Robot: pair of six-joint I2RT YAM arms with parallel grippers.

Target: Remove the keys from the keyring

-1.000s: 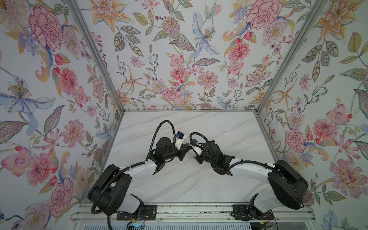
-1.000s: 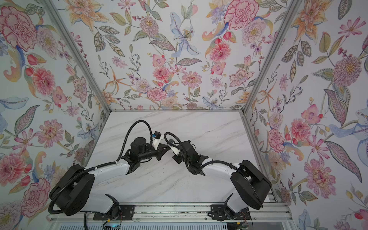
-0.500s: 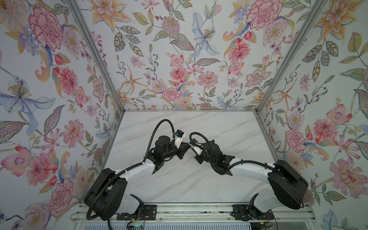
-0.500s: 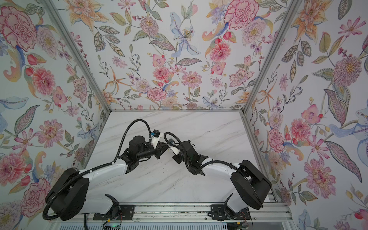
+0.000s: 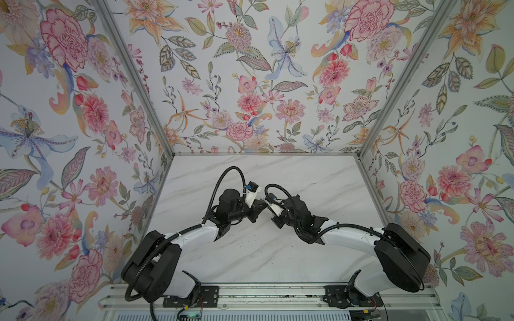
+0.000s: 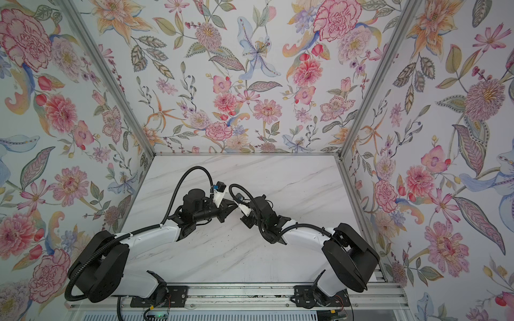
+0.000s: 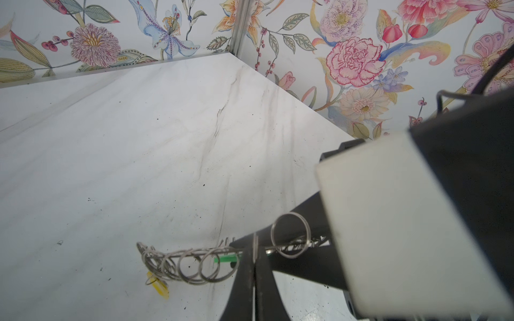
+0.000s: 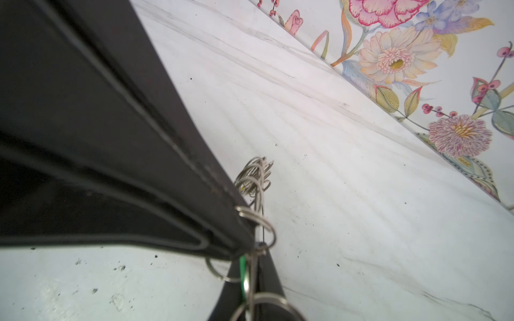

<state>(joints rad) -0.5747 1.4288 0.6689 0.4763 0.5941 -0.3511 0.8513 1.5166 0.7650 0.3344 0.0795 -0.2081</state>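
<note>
Left wrist view shows our left hand (image 7: 253, 266) nearest, its black fingers (image 7: 242, 291) pressed shut on a thin wire loop of the keyring (image 7: 192, 262), with the green tag (image 7: 225, 259) just beside them. Our right hand (image 7: 278, 247) is clamped on the rim. Farther out a yellow tag (image 7: 159, 287) hangs low over the marbled tabletop (image 7: 139, 139).

Keyring (image 7: 192, 264) is bare silvery metal, thin shiny wire loops. Green tag (image 7: 225, 259) and yellow tag (image 7: 159, 287) look like bright smooth plastic. Tabletop (image 7: 125, 152) is a smooth marble-look slab, white with grey veins, low sheen, dusted with dark specks. Right gripper (image 8: 251, 246) has matt black fingers (image 8: 139, 166), plastic by the look. The white housing (image 7: 403, 236) is smooth and matt. Walls (image 5: 250, 83) are matt printed floral paper, corner posts (image 5: 136, 83) dull silvery metal, cable conduit (image 5: 231, 168) ribbed black plastic
</note>
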